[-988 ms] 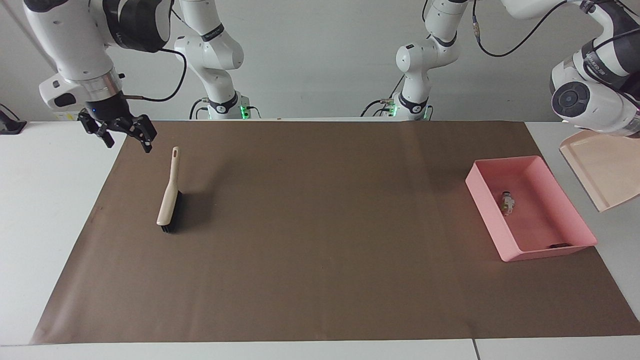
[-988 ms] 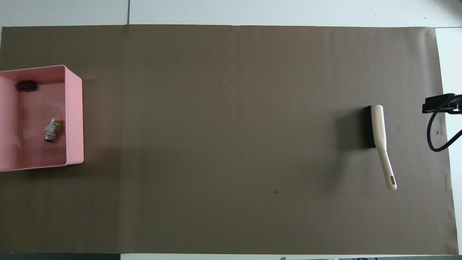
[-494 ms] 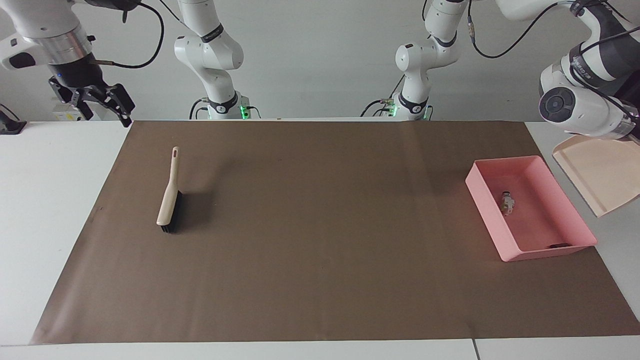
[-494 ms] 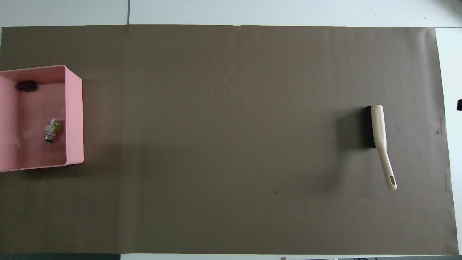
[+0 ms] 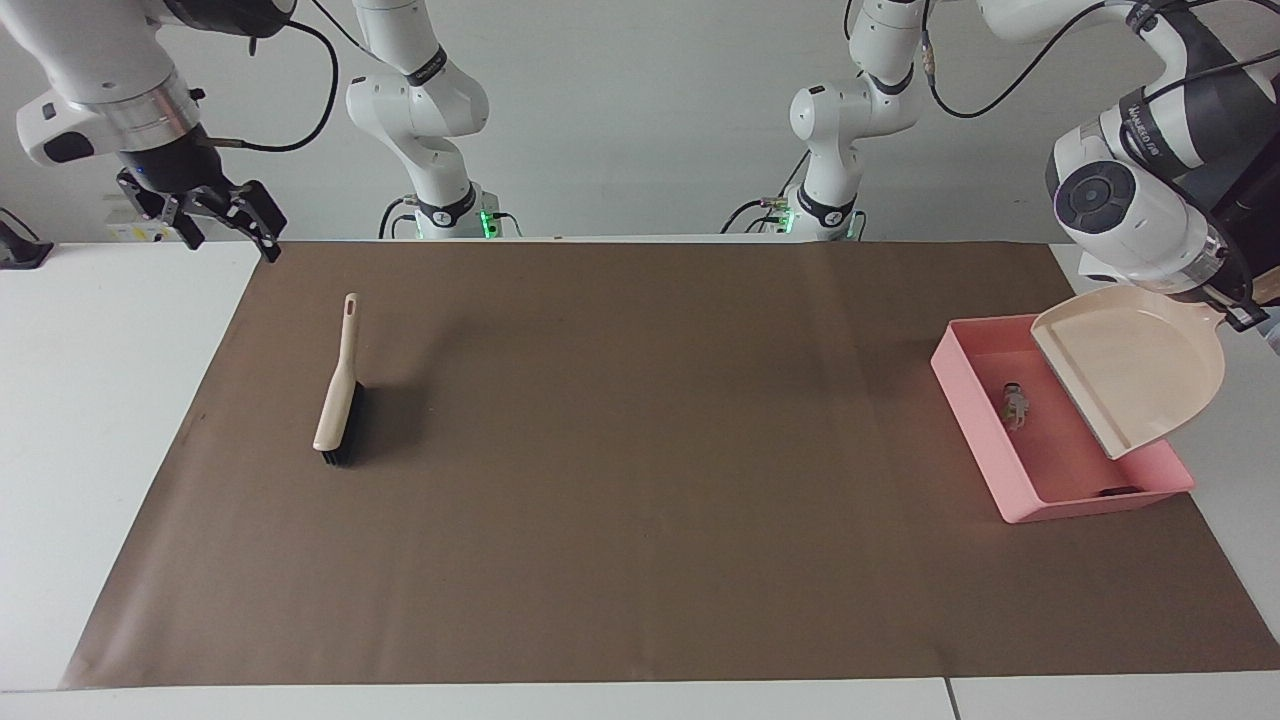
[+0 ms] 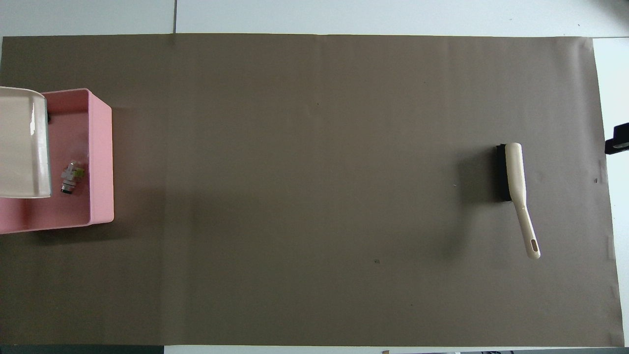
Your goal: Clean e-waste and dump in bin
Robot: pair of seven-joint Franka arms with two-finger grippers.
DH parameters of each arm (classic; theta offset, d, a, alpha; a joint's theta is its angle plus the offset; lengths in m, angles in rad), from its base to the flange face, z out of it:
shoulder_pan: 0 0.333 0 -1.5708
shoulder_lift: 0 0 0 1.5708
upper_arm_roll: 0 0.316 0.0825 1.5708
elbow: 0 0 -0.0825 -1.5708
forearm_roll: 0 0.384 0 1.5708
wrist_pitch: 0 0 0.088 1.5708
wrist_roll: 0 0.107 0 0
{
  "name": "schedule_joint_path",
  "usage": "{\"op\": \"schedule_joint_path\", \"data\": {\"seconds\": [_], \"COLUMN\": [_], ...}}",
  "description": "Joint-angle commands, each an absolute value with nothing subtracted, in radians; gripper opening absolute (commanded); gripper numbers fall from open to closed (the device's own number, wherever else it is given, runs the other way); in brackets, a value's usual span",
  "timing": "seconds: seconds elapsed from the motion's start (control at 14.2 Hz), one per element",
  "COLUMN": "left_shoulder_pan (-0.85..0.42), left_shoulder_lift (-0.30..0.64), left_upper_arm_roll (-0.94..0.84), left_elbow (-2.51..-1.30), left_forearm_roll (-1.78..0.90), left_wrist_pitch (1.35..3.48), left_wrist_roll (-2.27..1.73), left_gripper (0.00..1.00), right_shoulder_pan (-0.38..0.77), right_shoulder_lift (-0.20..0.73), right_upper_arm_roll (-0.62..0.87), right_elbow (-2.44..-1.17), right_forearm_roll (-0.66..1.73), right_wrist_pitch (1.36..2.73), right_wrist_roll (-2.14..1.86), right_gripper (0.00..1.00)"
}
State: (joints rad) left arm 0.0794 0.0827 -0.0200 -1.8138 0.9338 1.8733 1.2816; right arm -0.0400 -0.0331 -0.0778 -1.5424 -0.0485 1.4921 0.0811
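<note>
A big brown mat [image 5: 640, 460] covers the desk [image 5: 100, 400], the pink bin [image 5: 975, 385] sits at the left arm's end with the e-waste [image 5: 1015, 405] inside, the left gripper [image 5: 1243, 312] pinches the dustpan [image 5: 1135, 365] above it, the brush [image 5: 340, 385] lies flat, and the right gripper [image 5: 222, 222] hangs spread.

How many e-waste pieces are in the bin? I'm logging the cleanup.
2 visible in the bin: white piece mid-floor, dark piece against its wall farthest from the robots. The dustpan may hide more.

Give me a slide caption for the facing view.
Left arm tilts the dustpan over the pink bin holding e-waste; brush lies on the mat.
</note>
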Motion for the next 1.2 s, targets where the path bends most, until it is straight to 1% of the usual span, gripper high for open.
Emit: {"op": "schedule_joint_path", "data": {"seconds": [0.0,0.14,0.28,0.42,0.56,0.78,0.85,1.13], "left_shoulder_pan": [0.029,-0.015,-0.052,-0.118,-0.184,-0.248,-0.265,-0.268], "left_shoulder_lift": [0.057,0.040,0.037,0.032,0.035,0.028,0.028,0.032], "left_upper_arm_roll": [-0.014,-0.014,-0.014,-0.014,-0.014,-0.014,-0.014,-0.014], "left_elbow": [-1.845,-1.887,-1.926,-1.965,-2.011,-2.117,-2.147,-2.226], "left_forearm_roll": [0.757,0.672,0.606,0.565,0.528,0.491,0.491,0.492], "left_wrist_pitch": [1.864,1.865,1.874,1.905,1.948,2.066,2.109,2.256], "left_wrist_roll": [1.295,1.293,1.292,1.289,1.279,1.267,1.237,1.180], "left_gripper": [0.00,0.00,0.00,0.00,0.00,0.00,0.00,0.00], "right_shoulder_pan": [-0.069,-0.052,-0.016,-0.018,-0.018,-0.017,-0.018,-0.009], "right_shoulder_lift": [-0.018,-0.020,-0.020,-0.025,-0.031,-0.040,-0.040,-0.038], "right_upper_arm_roll": [-0.009,-0.023,-0.070,-0.071,-0.071,-0.071,-0.071,-0.071], "right_elbow": [-1.520,-1.522,-1.522,-1.523,-1.535,-1.545,-1.545,-1.542], "right_forearm_roll": [-0.044,-0.046,-0.046,-0.046,-0.045,-0.038,-0.037,-0.046], "right_wrist_pitch": [1.480,1.479,1.477,1.470,1.468,1.470,1.468,1.479], "right_wrist_roll": [0.084,0.080,0.066,0.064,0.064,0.066,0.064,-0.001], "right_gripper": [0.99,0.99,0.99,0.99,0.99,0.99,0.99,0.99]}}
